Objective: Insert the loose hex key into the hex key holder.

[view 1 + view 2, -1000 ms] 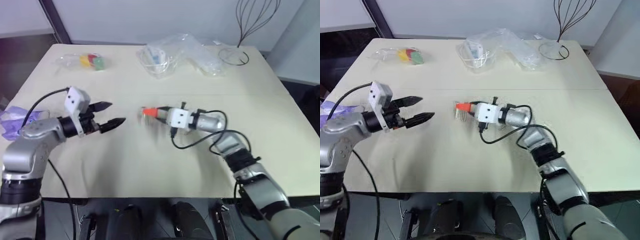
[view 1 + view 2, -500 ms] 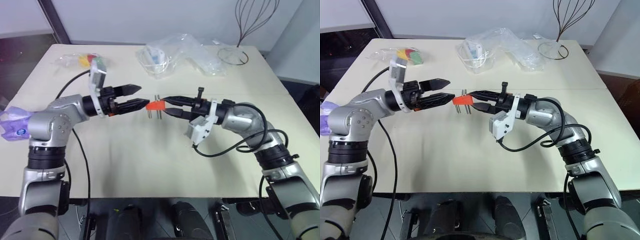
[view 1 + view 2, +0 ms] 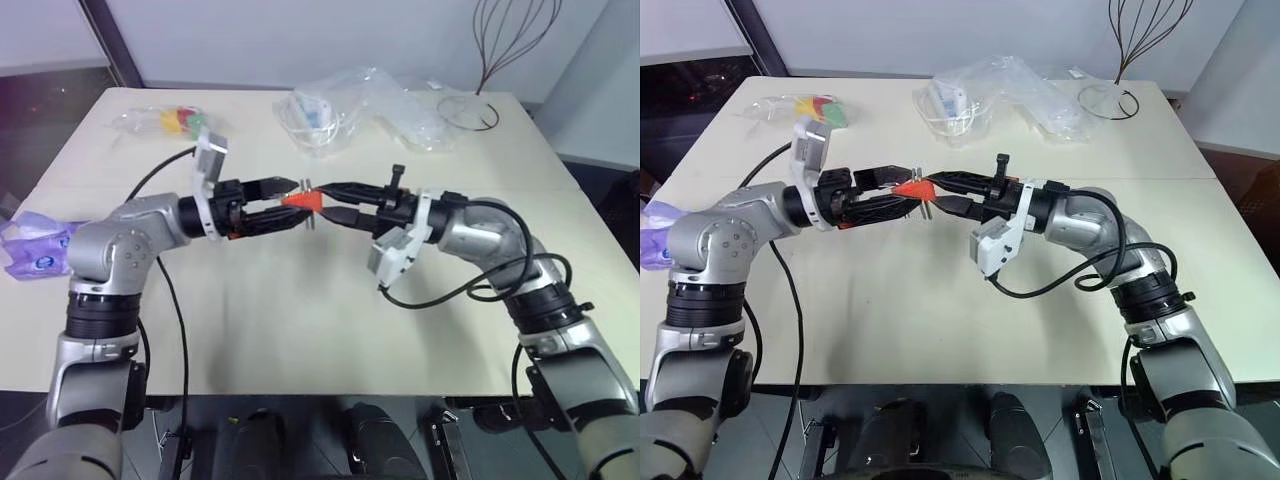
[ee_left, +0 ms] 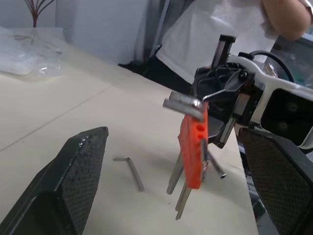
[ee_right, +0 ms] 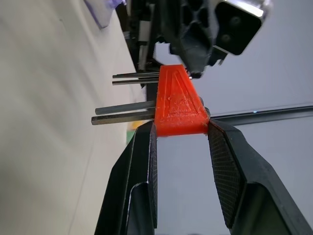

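Left gripper advanced around hex key holder.

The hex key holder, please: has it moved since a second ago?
Yes. The hex key holder, shut in the right claw, has risen off the table toward the plastic bags.

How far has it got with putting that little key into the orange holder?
Done: the right tool has the holder lifted off the table. In hand: the open left tool sits around it. Left: the key lies untouched on the table, so picking it up and inserting it remain.
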`<action>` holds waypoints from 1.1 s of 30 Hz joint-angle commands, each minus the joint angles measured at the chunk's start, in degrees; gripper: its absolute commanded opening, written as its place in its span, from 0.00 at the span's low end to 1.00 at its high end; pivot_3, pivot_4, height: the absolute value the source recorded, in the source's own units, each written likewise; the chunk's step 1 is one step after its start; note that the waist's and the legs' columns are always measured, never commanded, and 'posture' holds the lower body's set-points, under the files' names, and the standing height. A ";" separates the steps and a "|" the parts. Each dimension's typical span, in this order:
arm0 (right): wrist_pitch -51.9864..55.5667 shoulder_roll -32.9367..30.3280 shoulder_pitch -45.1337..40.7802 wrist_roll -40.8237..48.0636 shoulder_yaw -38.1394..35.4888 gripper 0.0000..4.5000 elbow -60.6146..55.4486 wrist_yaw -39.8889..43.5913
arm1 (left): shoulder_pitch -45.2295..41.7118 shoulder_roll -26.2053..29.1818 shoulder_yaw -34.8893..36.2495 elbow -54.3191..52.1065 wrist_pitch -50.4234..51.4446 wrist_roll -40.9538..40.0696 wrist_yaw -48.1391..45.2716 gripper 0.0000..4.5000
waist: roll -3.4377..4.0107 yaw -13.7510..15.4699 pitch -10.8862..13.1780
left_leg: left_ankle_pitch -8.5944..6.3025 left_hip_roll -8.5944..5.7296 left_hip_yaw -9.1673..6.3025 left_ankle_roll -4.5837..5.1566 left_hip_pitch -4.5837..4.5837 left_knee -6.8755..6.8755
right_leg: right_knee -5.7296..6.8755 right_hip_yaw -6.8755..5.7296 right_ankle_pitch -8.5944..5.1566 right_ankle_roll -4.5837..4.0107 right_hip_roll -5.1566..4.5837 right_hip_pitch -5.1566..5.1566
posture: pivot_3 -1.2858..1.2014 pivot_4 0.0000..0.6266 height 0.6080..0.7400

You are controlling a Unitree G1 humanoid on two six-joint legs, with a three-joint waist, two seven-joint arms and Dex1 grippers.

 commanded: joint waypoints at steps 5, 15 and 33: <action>0.04 0.43 -0.80 1.80 -0.75 0.21 -1.93 -0.43 | 0.65 -0.26 0.43 -2.46 0.51 -0.93 1.09 0.48 | 0.00 -0.02 0.00 | 0.00 0.01 0.00 0.00 0.00 0.00 | 0.00 0.00 0.00 0.00 0.00 0.00 | 0.52 0.24 1.00; 0.67 -0.13 0.07 2.05 -0.27 0.21 -3.00 0.38 | -0.05 -1.13 0.10 -2.01 0.09 -0.92 1.71 0.02 | 0.00 -0.02 0.00 | 0.00 0.00 0.00 0.00 0.00 0.00 | 0.00 0.00 0.00 0.00 0.00 0.00 | 0.52 0.24 1.00; 1.53 -0.05 1.19 2.15 0.03 0.21 -3.80 1.72 | -0.43 -2.27 -0.93 -1.08 -2.86 1.42 2.17 0.21 | 0.00 -0.01 0.00 | 0.00 0.00 0.00 0.00 0.00 0.00 | 0.00 0.00 0.00 0.00 0.00 0.00 | 0.52 0.24 1.00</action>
